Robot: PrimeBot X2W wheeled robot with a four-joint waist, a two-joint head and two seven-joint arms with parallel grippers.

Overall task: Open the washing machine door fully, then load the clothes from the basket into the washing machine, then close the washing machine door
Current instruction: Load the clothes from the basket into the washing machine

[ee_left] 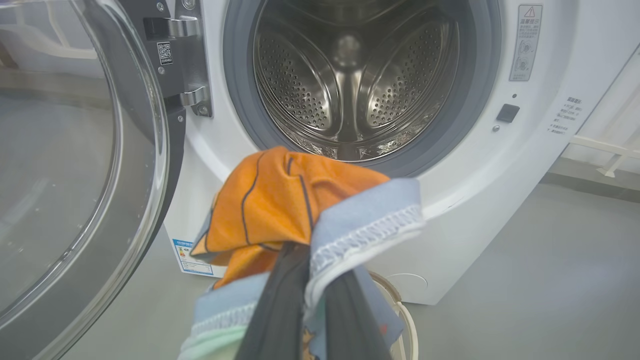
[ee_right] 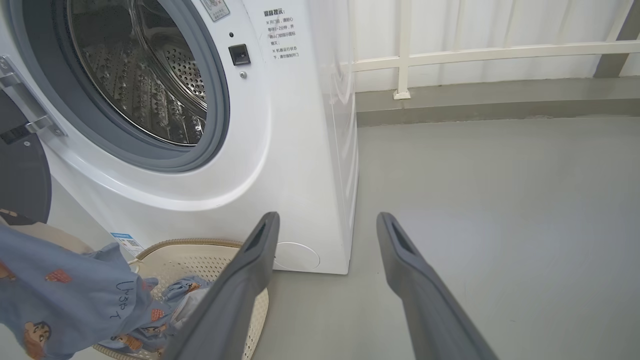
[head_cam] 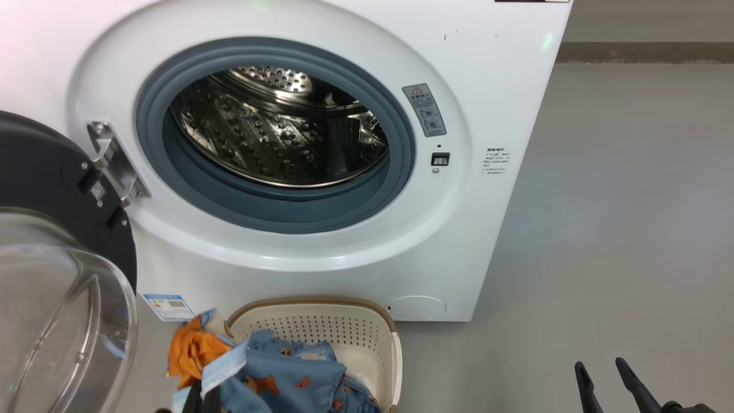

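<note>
**Head view:** The washing machine door (head_cam: pixel 54 172) stands swung wide to my left with its glass bowl facing outward. That leaves the grey gasket (head_cam: pixel 229 198) and steel drum (head_cam: pixel 269 137) of the washing machine (head_cam: pixel 504 86) open for loading. The basket (head_cam: pixel 321 327) sits on the floor (head_cam: pixel 608 201) right against the machine's front, just below the opening, which I judge keeps each lift short. The clothes (head_cam: pixel 287 378) are heaped in it and spill past its left rim, with an orange patch on top. My right gripper (head_cam: pixel 600 363) shows at the lower right, fingers apart and holding nothing, over bare floor and out of the loading path.

**Left wrist view:** My left gripper (ee_left: pixel 307 265) is clamped on a bunch of the clothes. Orange and light-blue fabric with a white-stitched hem is raised in front of the lower lip of the opening. The drum lies straight ahead and looks empty, so I judge this to be the first load going in.

**Right wrist view:** My open right fingers frame the floor beside the machine's front corner. At lower left, a blue printed piece hangs up out of the basket, and more fabric lies inside it.
</note>
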